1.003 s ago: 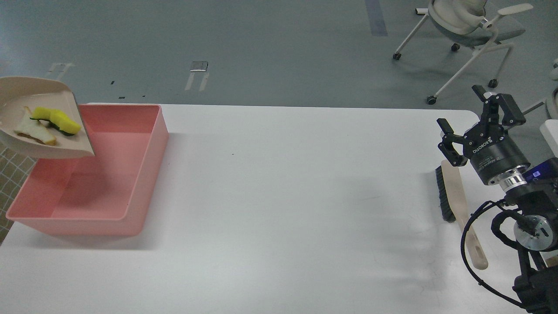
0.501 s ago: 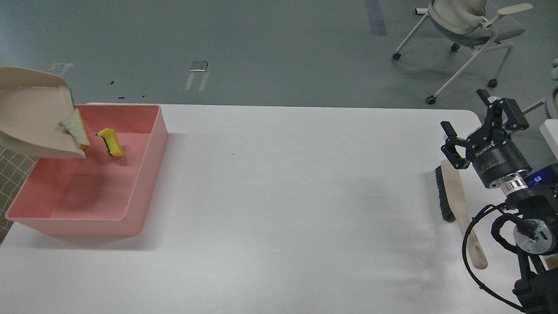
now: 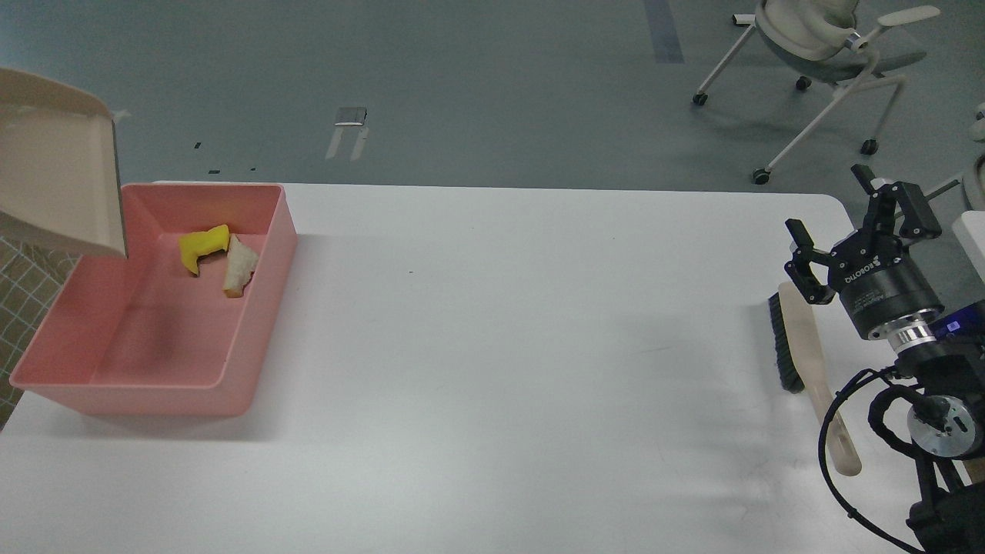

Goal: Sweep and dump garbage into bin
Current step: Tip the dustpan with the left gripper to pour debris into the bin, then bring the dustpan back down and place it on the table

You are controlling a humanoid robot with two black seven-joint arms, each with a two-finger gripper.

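The pink bin (image 3: pixel 262 308) stands on the table's left side. Both scraps lie inside it near its far right corner: the yellow piece (image 3: pixel 202 248) and the pale wedge (image 3: pixel 240 265), side by side. The beige dustpan (image 3: pixel 58 185) is tipped steeply above the bin's far left corner, and it is empty. My left gripper is out of view past the left edge. My right gripper (image 3: pixel 858 211) is open and empty, held above the table's right edge, just beyond the brush.
A brush (image 3: pixel 800 346) with black bristles and a beige handle lies on the table (image 3: pixel 500 346) at the right, next to my right arm. An office chair (image 3: pixel 827 46) stands on the floor at the back right.
The dustpan has tipped up further and both scraps have slid out of it into the bin. My right gripper has drifted slightly right and down.
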